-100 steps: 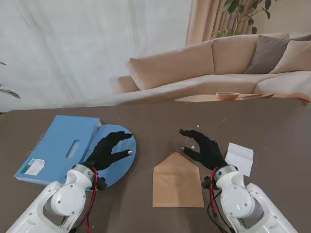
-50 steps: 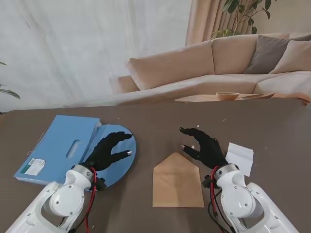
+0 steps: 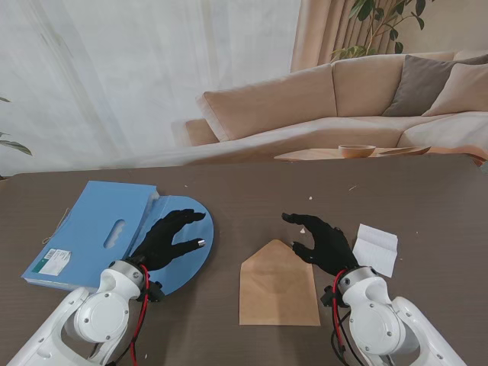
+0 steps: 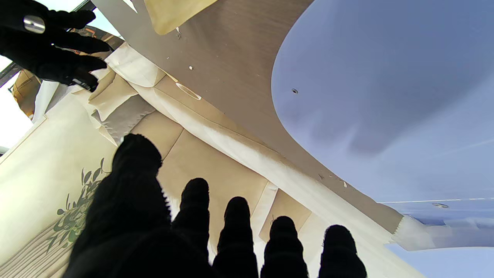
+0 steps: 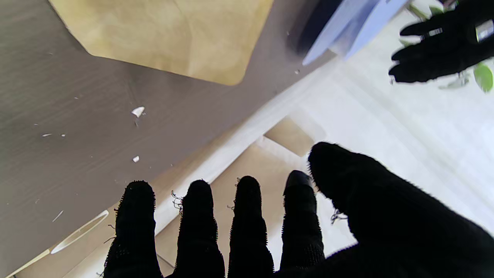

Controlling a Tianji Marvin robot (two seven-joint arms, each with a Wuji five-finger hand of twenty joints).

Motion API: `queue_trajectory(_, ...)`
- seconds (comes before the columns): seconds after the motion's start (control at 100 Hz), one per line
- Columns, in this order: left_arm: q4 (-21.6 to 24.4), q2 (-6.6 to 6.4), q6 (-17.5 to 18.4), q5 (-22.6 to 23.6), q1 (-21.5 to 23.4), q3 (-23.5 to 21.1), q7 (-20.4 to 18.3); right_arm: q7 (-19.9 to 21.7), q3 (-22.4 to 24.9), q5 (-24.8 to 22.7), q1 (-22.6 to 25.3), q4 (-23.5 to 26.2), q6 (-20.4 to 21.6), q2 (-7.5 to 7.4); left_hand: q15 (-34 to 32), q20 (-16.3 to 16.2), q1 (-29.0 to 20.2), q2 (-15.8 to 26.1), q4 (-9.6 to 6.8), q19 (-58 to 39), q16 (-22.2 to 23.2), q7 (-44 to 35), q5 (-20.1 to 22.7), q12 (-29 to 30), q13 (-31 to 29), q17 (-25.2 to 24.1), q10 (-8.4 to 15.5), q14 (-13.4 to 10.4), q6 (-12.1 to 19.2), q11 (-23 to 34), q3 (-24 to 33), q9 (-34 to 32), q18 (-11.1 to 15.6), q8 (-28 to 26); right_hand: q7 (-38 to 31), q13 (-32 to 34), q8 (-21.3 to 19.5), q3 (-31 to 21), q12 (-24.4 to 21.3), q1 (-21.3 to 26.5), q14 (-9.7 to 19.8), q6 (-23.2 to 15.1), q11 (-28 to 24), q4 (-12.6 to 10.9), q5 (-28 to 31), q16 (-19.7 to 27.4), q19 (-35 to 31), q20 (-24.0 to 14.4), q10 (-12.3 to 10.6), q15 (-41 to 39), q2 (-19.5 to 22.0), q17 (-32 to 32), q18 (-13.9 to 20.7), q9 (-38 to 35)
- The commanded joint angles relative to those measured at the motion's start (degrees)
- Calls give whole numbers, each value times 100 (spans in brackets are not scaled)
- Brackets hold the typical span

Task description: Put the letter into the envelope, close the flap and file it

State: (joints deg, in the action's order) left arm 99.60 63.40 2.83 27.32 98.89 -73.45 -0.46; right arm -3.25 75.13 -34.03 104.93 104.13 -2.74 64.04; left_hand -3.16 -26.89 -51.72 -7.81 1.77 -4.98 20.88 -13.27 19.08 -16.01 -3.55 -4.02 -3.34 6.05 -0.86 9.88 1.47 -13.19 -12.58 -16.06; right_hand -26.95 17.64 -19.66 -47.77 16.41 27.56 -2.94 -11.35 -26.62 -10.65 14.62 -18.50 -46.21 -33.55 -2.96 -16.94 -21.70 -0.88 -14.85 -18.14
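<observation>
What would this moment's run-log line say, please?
left hand: open, over folder | right hand: open, between envelope and letter | envelope flap open | letter outside

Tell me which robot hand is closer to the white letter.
Right. The right robot hand hovers just left of the letter, over the envelope's right edge. The left robot hand is far across the table, above the blue folder.

On the table the envelope lies between folder, left, and letter, right.
</observation>
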Motion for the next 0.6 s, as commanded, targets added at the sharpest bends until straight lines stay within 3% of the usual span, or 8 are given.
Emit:
queue_trajectory(0.0,116,5,70,7,98,-11,-105,171,-15,-103,100,81,-47,-53,28,37,-143,178,-133,-29,45,-9,79,-73,163,-39,25,-153,-23,68,-68,7,179,-20,-162,32,-193,411,279,-168,-117,233,-259,530,106,-259,-198,-232,80,-292,-219,-19,-24,29)
queue_trajectory(0.14,189,-7,118,53,157,3,-122,658,32,-605,134,195,-61,-182,6,4,-144,168,-130,-60,106,3,104,-88,168,-50,9,-138,-32,66,-67,-21,161,-24,52,-219,-323,840,366,-286,-2,438,-194,1042,-349,-208,-107,-248,69,-186,-408,66,67,488)
queue_trajectory(0.24,209,-10,108,23,152,32,-152,1000,32,-889,55,178,-88,-262,14,-8,-146,176,-132,-67,123,19,90,-94,172,-56,19,-143,-34,59,-63,-10,165,-26,731,-610,-249,1038,-157,-278,92,310,671,1128,-987,88,226,-151,52,321,-495,260,183,769)
queue_trajectory(0.28,212,-8,107,-13,151,39,-158,1112,15,-971,0,152,-112,-286,16,-11,-146,171,-131,-69,127,20,93,-98,172,-56,18,-146,-30,60,-64,-12,166,-28,1512,-723,-218,1080,-315,-280,116,360,1034,1132,-949,182,356,-162,66,477,-533,298,217,790)
queue_trajectory(0.3,215,-7,107,-28,152,41,-159,1155,3,-1002,-30,135,-125,-296,17,-12,-151,162,-132,-69,130,19,98,-99,171,-57,14,-135,-36,61,-64,-17,162,-29,2285,-749,-861,1086,-306,-290,117,385,1153,1134,-794,207,419,-208,70,525,-552,305,227,803)
queue_trajectory(0.35,219,-5,111,-67,155,42,-164,1247,-33,-1040,-117,72,-156,-314,16,-14,-153,160,-132,-69,138,21,99,-102,170,-58,16,-138,-35,63,-62,-21,161,-30,2668,-787,-1095,1100,-375,-316,141,454,1344,1145,-723,243,473,-211,78,601,-583,320,241,813)
queue_trajectory(0.44,224,-5,121,-117,159,41,-184,1427,-110,-976,-303,-65,-247,-338,16,-18,-158,154,-132,-70,150,20,108,-105,171,-59,4,-132,-38,62,-59,-23,155,-34,2635,-713,-1258,1087,-282,-360,129,585,1230,1164,-691,230,476,-222,123,587,-636,300,239,794)
queue_trajectory(0.59,221,-17,120,-126,158,35,-245,1758,-272,-520,-664,-370,-377,-371,21,-24,-152,162,-131,-72,161,27,101,-108,171,-59,10,-142,-31,58,-59,-22,166,-37,1657,-483,-1356,971,215,-490,77,992,116,1223,-279,-62,321,-378,176,203,-740,165,213,766)
